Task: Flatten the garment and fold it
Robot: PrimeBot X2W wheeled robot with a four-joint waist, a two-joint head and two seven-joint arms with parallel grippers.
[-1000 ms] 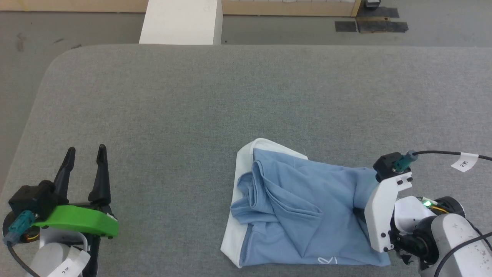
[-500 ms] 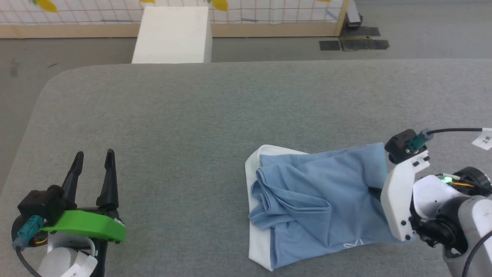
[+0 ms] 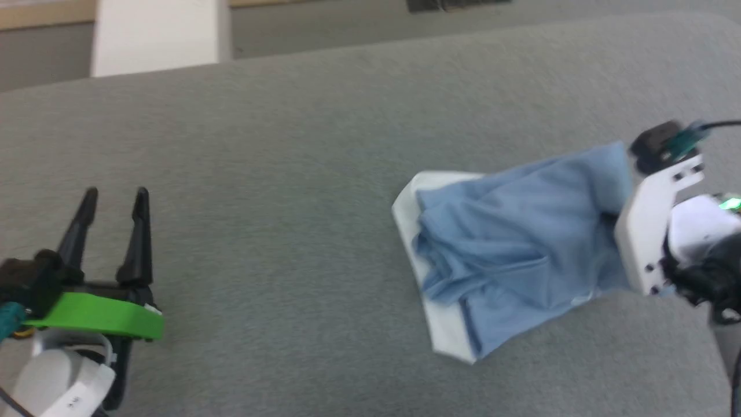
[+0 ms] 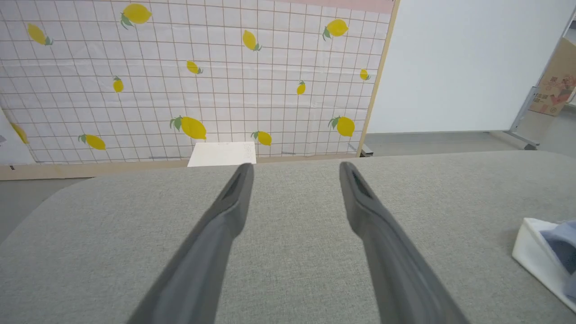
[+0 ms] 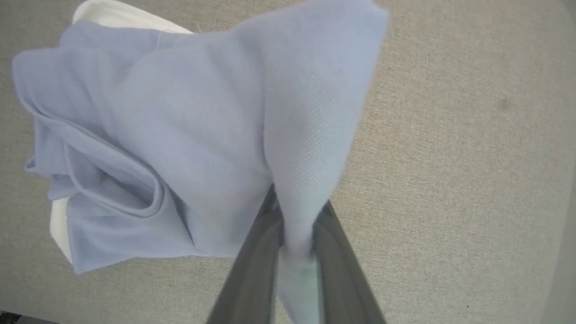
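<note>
The garment (image 3: 521,243), a light blue polo shirt with a white collar edge, lies bunched on the grey table (image 3: 289,174) at the right. My right gripper (image 5: 297,211) is shut on a pinch of its blue fabric, which rises between the two fingers (image 5: 252,265) and hangs loosely below. In the head view the right wrist mount (image 3: 654,231) sits at the shirt's right edge, hiding the fingertips. My left gripper (image 3: 113,200) stands open over bare table far to the left, nothing between its fingers (image 4: 216,234). A corner of the garment (image 4: 546,252) peeks in at the right of the left wrist view.
A white block (image 3: 156,35) stands on the floor beyond the table's far edge. A lemon-patterned grid screen (image 4: 189,76) and a white wall (image 4: 463,63) rise behind the table. The table's rounded left corner (image 4: 27,216) is well beyond the left gripper.
The right gripper has risen and moved away from me, lifting the shirt's right edge and dragging the bundle with it. The head camera has shifted. The left gripper stays open.
</note>
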